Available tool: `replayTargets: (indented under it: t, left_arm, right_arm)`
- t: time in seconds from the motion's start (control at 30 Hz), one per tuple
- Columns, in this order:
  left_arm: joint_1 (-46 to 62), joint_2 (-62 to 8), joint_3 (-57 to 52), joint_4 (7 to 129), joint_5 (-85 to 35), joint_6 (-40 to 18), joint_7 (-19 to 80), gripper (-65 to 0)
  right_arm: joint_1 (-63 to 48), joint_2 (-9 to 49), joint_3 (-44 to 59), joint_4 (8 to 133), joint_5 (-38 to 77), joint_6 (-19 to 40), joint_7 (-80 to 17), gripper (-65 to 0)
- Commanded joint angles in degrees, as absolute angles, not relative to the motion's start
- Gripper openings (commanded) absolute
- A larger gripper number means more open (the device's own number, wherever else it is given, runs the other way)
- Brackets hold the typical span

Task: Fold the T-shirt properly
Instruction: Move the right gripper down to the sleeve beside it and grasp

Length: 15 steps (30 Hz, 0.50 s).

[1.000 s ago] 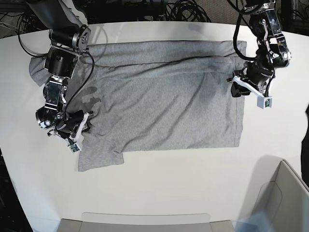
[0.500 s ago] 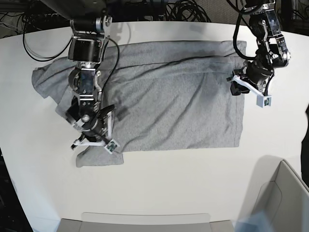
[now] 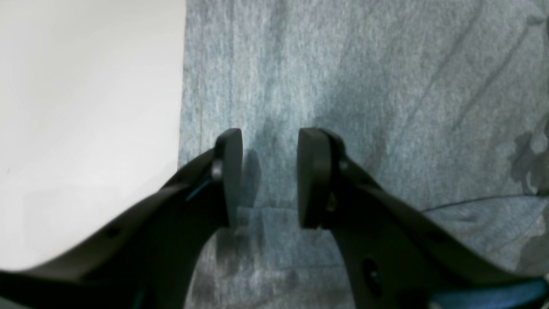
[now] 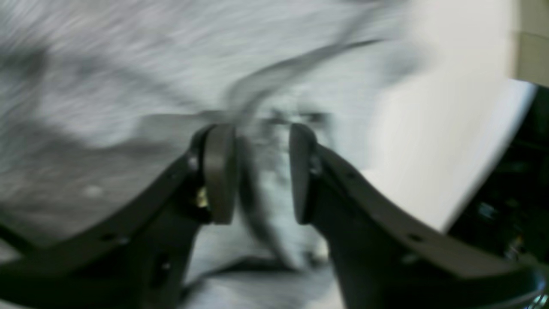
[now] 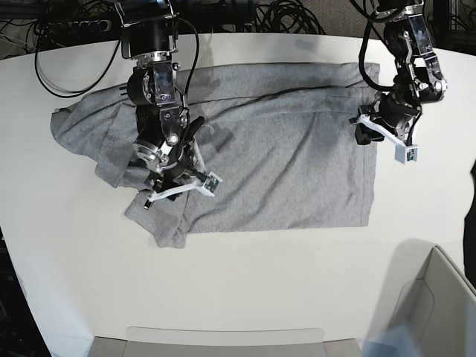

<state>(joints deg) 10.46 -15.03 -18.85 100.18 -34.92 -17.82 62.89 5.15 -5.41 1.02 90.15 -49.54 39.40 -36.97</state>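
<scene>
a white table (image 5: 245, 290) is carrying the grey t-shirt (image 5: 282, 163), which is lying spread across its far half, the left end bunched. a cardboard box (image 5: 439, 312) is sitting at the near right corner. the right gripper (image 5: 172, 178) is open above the bunched cloth. the left gripper (image 3: 269, 176) is hovering, jaws apart, over the shirt's right edge. no lettering is showing.

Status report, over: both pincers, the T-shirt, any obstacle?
Left pincer open, low over the T-shirt near its edge. Right pincer open above the cloth, holding nothing; view blurred. T-shirt flat on the table, one end bunched. No obstacle seen.
</scene>
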Motion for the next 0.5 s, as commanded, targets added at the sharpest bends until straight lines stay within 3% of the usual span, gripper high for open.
replayTargets:
  t: [0.0,0.2,0.33,0.47]
  left_arm:
    - [9.9,-15.5,-18.9,101.0,-35.5,-18.2,61.9,-42.4]
    - [9.9,-15.5,-18.9,101.0,-35.5,-18.2,62.0,-42.4]
    - [10.2,-15.5,-18.9,100.9,-35.5,-18.3,62.0,-42.4]
    - [10.2,-15.5,-18.9,100.9,-35.5,-18.3,62.0,-42.4]
  right_arm:
    - [6.7,-5.7,1.2,93.5,-48.2,40.0,-36.3,-39.7]
    - [13.1,-6.8,14.1,98.2,-39.3,40.0,-39.5,-39.1]
    - [20.5,-6.9,27.9,92.2,-32.0,40.0,-49.2,-39.1]
    - [23.7,-4.9,34.9,84.0,-27.5,40.0,-52.0,-39.1]
